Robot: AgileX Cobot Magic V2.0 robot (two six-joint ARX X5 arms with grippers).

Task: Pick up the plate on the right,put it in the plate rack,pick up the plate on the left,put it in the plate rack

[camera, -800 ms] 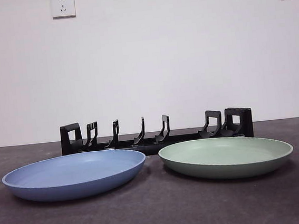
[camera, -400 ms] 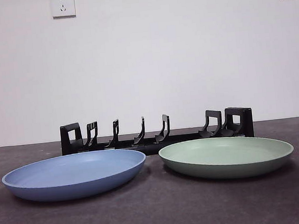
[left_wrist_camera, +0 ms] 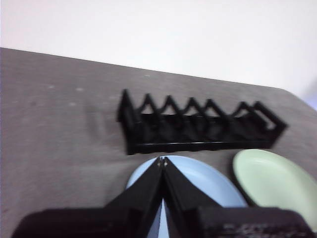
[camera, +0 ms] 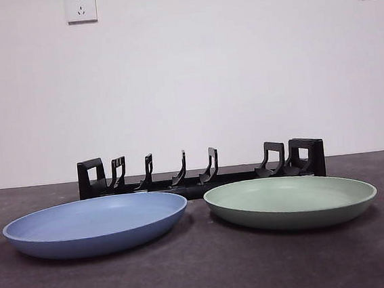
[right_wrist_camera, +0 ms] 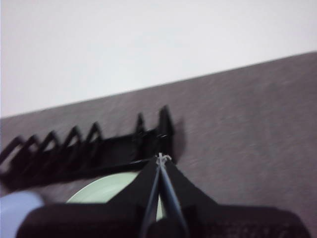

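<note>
A pale green plate (camera: 291,201) lies flat on the right of the dark table and a blue plate (camera: 96,223) lies flat on the left. Behind both stands the black plate rack (camera: 201,169), with nothing between its prongs. My left gripper (left_wrist_camera: 162,160) is shut and held above the blue plate (left_wrist_camera: 198,183), short of the plate rack (left_wrist_camera: 198,129), with the green plate (left_wrist_camera: 277,181) off to one side. My right gripper (right_wrist_camera: 161,157) is shut above the green plate (right_wrist_camera: 109,191), near one end of the plate rack (right_wrist_camera: 89,148). Neither arm appears in the front view.
A white wall with two sockets (camera: 81,6) rises behind the dark table (camera: 204,272). The two plates nearly touch at the middle, just in front of the rack.
</note>
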